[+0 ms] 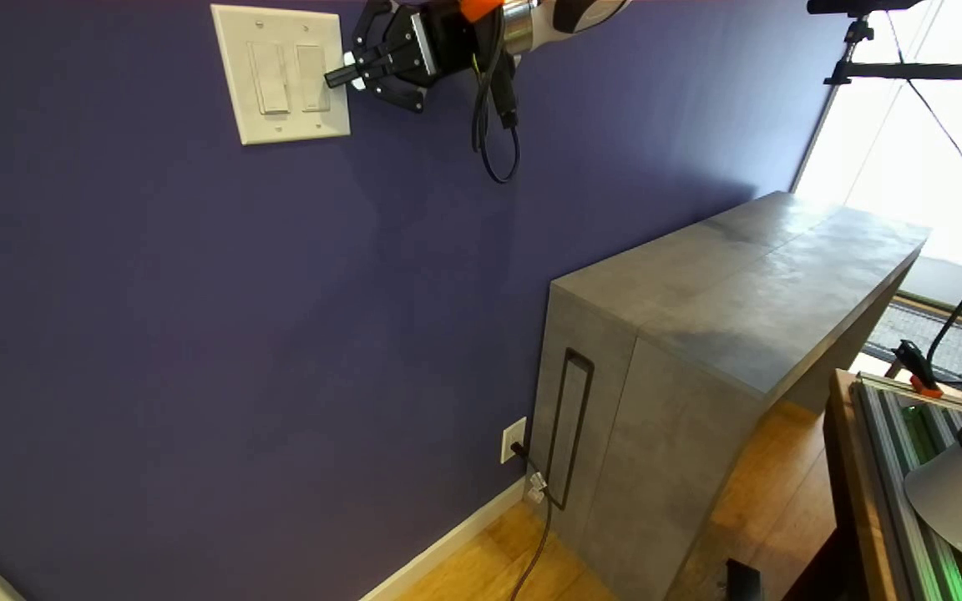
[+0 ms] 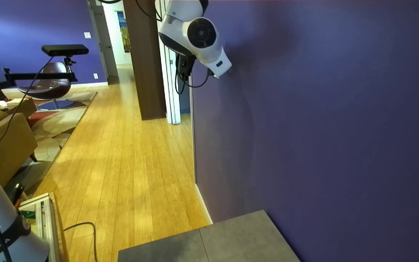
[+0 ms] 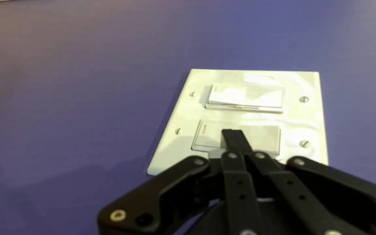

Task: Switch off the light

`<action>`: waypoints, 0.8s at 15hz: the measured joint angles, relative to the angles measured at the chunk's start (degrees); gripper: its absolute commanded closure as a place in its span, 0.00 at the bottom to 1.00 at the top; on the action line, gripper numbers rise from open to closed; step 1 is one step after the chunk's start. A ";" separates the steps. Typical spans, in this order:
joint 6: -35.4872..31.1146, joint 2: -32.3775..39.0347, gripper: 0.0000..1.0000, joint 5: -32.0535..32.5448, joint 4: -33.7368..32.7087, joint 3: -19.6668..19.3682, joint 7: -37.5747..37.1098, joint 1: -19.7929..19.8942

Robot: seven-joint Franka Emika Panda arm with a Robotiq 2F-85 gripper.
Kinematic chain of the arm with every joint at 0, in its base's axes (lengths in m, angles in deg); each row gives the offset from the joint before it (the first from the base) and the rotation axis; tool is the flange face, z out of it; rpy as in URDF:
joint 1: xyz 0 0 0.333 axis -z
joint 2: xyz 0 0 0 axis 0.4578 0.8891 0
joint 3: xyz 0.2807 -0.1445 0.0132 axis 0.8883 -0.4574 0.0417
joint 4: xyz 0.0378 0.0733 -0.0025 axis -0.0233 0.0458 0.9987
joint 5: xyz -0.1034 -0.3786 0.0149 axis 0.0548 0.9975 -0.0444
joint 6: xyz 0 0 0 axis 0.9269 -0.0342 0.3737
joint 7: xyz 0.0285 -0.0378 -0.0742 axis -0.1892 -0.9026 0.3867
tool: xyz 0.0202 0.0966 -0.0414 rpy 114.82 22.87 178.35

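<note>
Just beyond the tool, maybe touching, sits the 2-paddle switch.

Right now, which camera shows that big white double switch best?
The wrist view: the double switch looks biggest there, though the gripper covers part. An exterior view shows it smaller, the fingertips overlapping its right edge. An exterior view with a brown chair doesn't show it.
</note>
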 measured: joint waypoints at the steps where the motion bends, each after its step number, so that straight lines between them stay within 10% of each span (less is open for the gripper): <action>1: 0.00 -0.01 1.00 0.04 0.00 0.00 0.00 0.00; 12: -0.07 -5.56 1.00 10.03 2.08 -0.55 -6.11 0.21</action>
